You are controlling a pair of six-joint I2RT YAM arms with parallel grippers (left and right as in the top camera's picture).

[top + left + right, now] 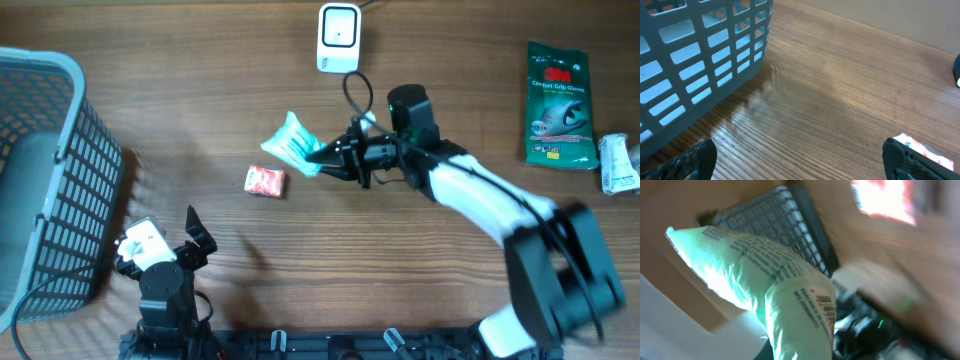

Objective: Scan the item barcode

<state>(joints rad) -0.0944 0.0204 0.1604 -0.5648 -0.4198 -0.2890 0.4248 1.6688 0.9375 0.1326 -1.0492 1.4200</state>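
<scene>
A pale green plastic packet (290, 142) hangs above the table's middle, tilted, with my right gripper (318, 160) shut on its lower end. In the right wrist view the packet (790, 290) fills the centre and its printed barcode (826, 306) faces the camera; the right gripper (800, 352) is mostly hidden behind it. A white scanner (338, 37) stands at the far edge, apart from the packet. My left gripper (192, 238) rests open near the front, its fingertips (700, 156) wide apart over bare wood with nothing between them.
A grey mesh basket (45, 170) takes up the left side, close to the left arm. A small red packet (265, 180) lies on the wood in front of the held packet. At the right lie a green 3M pack (557, 103) and a white wrapper (620, 165).
</scene>
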